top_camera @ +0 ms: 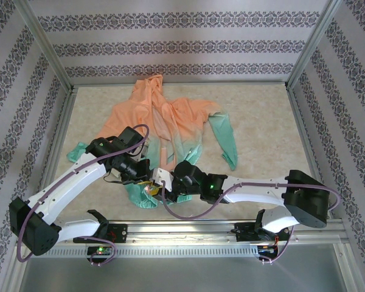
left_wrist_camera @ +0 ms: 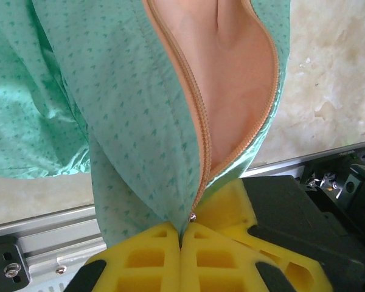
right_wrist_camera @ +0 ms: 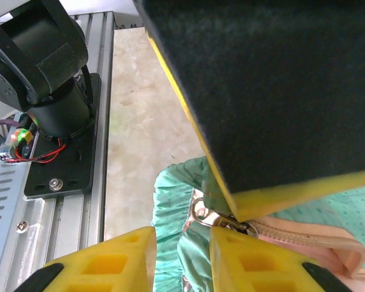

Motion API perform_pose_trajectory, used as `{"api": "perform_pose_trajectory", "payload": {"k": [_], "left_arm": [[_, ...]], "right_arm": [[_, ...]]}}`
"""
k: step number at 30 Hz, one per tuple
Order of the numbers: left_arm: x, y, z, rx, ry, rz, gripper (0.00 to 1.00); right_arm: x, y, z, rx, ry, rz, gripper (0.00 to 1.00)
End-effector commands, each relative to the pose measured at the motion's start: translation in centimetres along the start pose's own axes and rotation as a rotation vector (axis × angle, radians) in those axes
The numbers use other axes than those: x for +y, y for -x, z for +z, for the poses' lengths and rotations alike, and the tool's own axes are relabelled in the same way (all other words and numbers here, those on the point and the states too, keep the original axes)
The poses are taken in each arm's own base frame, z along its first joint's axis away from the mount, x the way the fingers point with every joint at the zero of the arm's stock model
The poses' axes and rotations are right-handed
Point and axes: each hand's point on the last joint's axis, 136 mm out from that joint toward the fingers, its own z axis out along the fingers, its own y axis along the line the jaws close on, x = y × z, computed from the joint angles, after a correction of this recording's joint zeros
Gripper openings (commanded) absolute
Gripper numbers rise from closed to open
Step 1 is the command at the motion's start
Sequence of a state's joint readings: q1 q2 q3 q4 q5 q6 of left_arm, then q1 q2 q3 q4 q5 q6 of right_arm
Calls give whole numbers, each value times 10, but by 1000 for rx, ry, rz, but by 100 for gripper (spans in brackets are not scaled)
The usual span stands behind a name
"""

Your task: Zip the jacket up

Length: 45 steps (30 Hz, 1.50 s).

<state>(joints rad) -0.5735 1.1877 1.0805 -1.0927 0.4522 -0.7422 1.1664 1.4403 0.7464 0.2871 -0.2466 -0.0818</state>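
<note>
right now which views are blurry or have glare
top external: even soft light, jacket sharp, no glare; left wrist: zipper crisp, table washed out bright; right wrist: left end effector looms close and blurry, zipper pull fairly sharp

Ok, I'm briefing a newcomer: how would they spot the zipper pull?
Find the jacket spread on the table, orange at the hood, mint green at the near hem. At that hem the peach zipper begins; the pull is the one shiny metal piece amid soft cloth.
</note>
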Motion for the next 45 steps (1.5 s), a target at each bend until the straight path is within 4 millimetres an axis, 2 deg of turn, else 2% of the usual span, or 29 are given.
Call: {"api": "perform_pose_trajectory", "payload": {"k": [1, 9, 18, 25, 27, 39, 45], "left_arm": [[1, 2, -5, -2, 8, -31, 0], [1, 1, -5, -4, 5, -30, 0], [6, 0, -5, -8, 26, -23, 0], [4, 1, -4, -1, 22, -19, 0], [4, 0, -4, 3, 23, -16, 0], [1, -3, -5, 18, 6, 28, 0], [-1, -3, -5, 20, -7, 35, 0]], "right_arm": [[-1, 19, 7, -43, -10, -6, 29], [-6, 23, 11, -59, -29, 39, 38], [-22, 10, 0, -57, -138, 125, 47], [-25, 12, 3, -62, -149, 136, 48], [-26, 10, 4, -58, -153, 136, 46], [-35, -8, -5, -11, -196, 92, 19], [-33, -6, -5, -15, -186, 83, 13]]}}
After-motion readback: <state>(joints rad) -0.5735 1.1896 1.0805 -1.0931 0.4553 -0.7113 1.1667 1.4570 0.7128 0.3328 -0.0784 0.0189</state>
